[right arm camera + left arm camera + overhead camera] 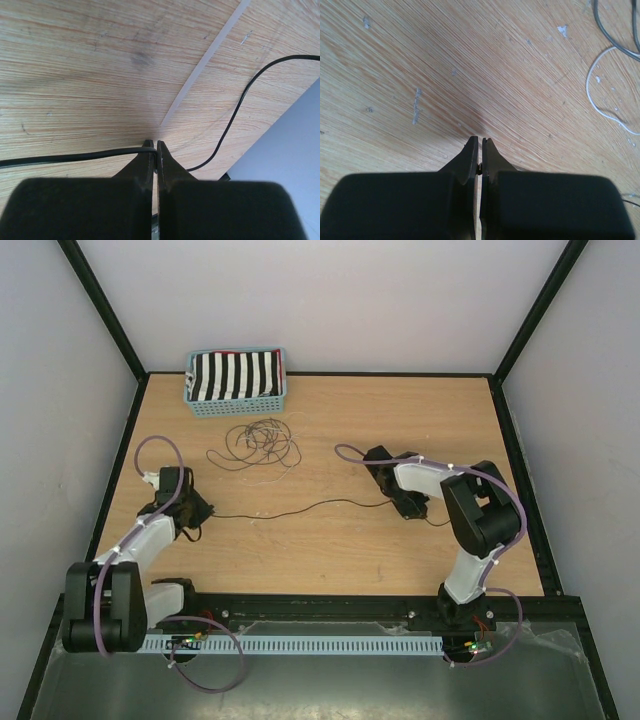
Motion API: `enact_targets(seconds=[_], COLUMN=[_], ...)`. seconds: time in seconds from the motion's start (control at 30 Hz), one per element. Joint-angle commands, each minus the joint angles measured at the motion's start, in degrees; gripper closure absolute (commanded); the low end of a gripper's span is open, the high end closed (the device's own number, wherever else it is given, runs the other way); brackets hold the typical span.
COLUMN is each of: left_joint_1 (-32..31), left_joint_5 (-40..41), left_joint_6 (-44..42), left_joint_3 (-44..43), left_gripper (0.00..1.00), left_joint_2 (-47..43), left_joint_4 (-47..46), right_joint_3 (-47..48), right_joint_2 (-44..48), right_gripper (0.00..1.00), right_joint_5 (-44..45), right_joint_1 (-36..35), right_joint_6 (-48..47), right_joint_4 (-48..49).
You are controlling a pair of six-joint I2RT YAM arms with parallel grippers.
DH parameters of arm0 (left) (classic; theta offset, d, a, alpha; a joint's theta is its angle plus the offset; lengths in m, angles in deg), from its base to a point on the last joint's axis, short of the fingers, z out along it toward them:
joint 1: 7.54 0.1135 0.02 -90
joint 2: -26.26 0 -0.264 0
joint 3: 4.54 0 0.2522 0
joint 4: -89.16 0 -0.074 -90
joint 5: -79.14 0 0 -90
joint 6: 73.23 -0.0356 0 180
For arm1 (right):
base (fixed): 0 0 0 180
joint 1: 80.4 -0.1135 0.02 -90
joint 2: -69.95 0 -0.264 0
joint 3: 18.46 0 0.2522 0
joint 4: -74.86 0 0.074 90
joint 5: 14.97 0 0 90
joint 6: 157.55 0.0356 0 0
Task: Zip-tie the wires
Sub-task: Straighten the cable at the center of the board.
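**Both grippers shut, one black wire strung between them**

The overhead cam gives the whole layout. On the light wooden table (330,560), a loose tangle of thin dark and pale wires (258,440) sits toward the back. It's just in front of a light blue plastic basket (240,406) that holds a black-and-white striped cloth (235,375). One long black wire (300,510) lies apart from that tangle, nearer the arms. It runs across the middle of the table from the left gripper (200,512) to the right gripper (400,503).

The wrist cams fill in what the top view can't. On the right wrist the fingers are pressed together on that black wire. It comes in from the left straight into the tips, and black wire curves away again on the right side. Only this cam shows a pale translucent flat plastic strip (205,62), lying on the wood just beyond the fingertips and angling off to the upper right. It looks like the zip tie, and it isn't touching the wire.

On the left wrist the fingers are together too, with a tiny dark bit pinched between them. That fits the wire ending right there in the overhead shot, so it looks clamped. In that cam's top right corner, a white strand (588,85) and a dark grey strand (602,30) curl on the table, well away from the tips.
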Motion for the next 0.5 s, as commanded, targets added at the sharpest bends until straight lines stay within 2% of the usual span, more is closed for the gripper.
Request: enact_targets(seconds=[0.0,0.1,0.3,0.47], left_joint_1=[-0.2,-0.2,-0.29,-0.46], left_joint_5=[2.09,1.61,0.14,-0.05], left_joint_6=[-0.66,-0.88,-3.03,-3.7], left_joint_3=[0.1,-0.02,-0.98,-1.94], left_gripper=[1.0,1.0,1.0,1.0], left_joint_2=[2.66,3.41,1.14,-0.61], left_joint_4=[-2.86,-3.48,-3.38,-2.22], right_joint_3=[-0.58,-0.51,-0.41,0.13], right_joint_2=[-2.57,-1.88,1.7,3.17], right_gripper=[0.93,0.85,0.55,0.38], right_joint_5=[-1.47,-2.57,-4.79,-6.1], right_joint_1=[0.29,0.3,0.3,0.27], right_joint_6=[-0.17,-0.43,-1.22,-1.62], right_joint_4=[-0.18,-0.17,0.24,0.18])
